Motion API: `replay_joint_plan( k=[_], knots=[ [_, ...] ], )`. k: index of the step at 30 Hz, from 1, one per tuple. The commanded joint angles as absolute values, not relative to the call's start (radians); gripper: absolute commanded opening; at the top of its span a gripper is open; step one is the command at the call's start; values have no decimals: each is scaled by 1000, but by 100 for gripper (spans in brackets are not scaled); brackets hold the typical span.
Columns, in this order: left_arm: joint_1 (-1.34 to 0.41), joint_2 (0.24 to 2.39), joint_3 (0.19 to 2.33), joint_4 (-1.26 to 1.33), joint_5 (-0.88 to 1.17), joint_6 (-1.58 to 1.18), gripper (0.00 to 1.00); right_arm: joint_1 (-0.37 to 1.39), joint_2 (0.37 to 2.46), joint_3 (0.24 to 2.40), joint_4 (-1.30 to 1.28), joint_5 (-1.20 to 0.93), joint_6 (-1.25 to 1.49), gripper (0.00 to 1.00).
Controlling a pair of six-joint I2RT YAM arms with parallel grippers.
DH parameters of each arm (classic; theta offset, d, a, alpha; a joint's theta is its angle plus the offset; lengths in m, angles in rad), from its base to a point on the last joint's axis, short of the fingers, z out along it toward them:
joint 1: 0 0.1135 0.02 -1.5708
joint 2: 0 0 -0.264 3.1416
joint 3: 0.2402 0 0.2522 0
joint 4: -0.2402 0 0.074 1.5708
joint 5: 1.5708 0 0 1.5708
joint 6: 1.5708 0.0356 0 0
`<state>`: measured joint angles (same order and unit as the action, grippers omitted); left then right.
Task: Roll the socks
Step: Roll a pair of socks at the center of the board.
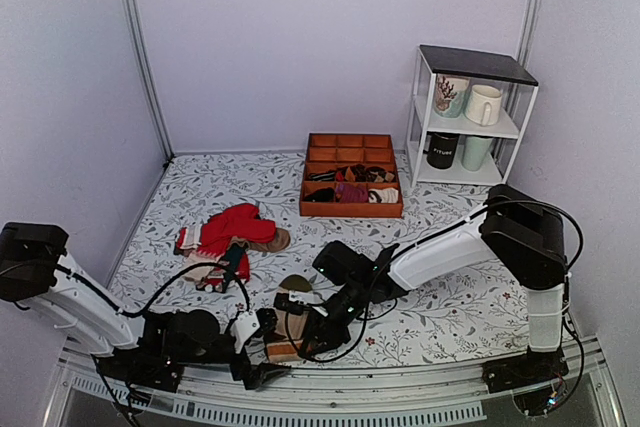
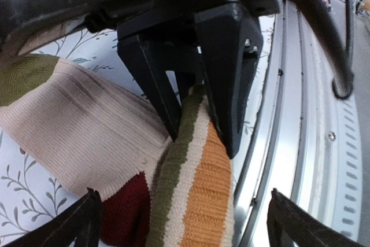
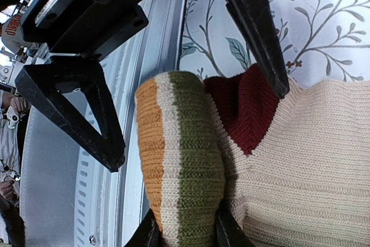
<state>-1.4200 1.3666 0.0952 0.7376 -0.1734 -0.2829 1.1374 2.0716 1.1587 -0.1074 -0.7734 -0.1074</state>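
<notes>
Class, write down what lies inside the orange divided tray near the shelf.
The orange tray holds small sock bundles, dark, maroon and cream, in its nearer compartments; the far row looks bare. Its near wall hides what lies lowest.

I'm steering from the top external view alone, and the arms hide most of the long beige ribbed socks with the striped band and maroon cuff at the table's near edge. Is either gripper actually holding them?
Observer: Yes. The right wrist view shows the right gripper shut on the folded olive, cream and orange striped end of the long beige ribbed socks.
Operator: And the left one, has it got a grip too?
Observer: No. The left gripper is open. Its fingers stand wide apart on either side of that fold, not closed on it.
</notes>
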Motion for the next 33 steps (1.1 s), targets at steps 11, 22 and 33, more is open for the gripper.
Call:
replay_joint_plan(
  k=[11,22,33],
  knots=[
    [-1439,1417,75,788,-167,-290,45,1133,2189,1129,-291,-660,-94,26],
    [-1436,1368,87,712,-167,-309,44,1133,2203,1152,-314,-657,-94,27],
    [-1421,1165,45,692,-176,-254,63,1132,2215,1159,-323,-649,-106,27]
  ],
)
